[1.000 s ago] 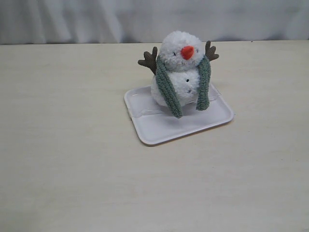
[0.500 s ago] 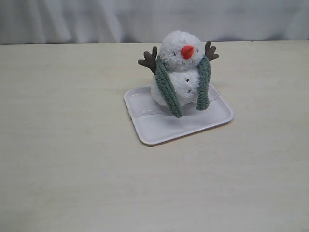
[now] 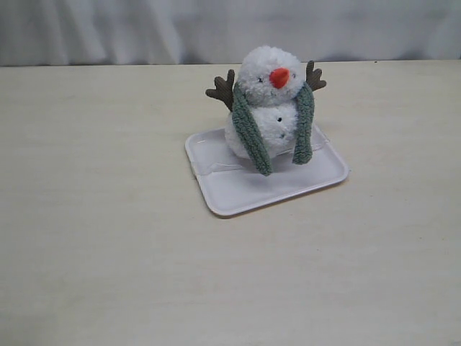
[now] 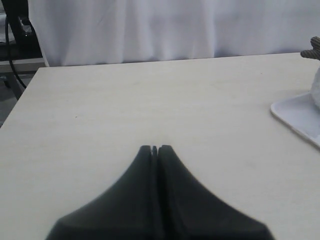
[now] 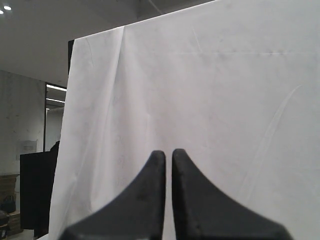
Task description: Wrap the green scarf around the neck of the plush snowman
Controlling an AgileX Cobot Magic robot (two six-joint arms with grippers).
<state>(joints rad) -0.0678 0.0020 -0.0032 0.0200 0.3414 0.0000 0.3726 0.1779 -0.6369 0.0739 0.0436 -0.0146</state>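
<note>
Grippers on both of your arms are pinched together with nothing between them. Your black left gripper (image 4: 155,149) has its two fingers pressed tight. It hangs over a bare part of the pale wooden table (image 4: 125,100), well apart from the toy. Your black right gripper (image 5: 168,155) shows only a thin crack between its fingers. It points up at the white cloth curtain (image 5: 225,100), so you see no table there. You can find the small fluffy white plush snowman with the orange cone nose (image 3: 268,108) sitting upright on the flat white square tray (image 3: 245,194), near the tray's back edge. The long grey-green ribbed knitted scarf (image 3: 251,137) lies around the snowman's neck (image 3: 274,105), in the crease between the head ball and the body ball. Its two ends hang down the front, one on each side of the tummy, well apart from each other, and both tips come down close to the tray. You cannot see how the scarf lies behind the head. The brown twig arms (image 3: 222,89) stick up on both sides, just behind the scarf. From your left wrist you see only a corner of the tray and one twig arm.
</note>
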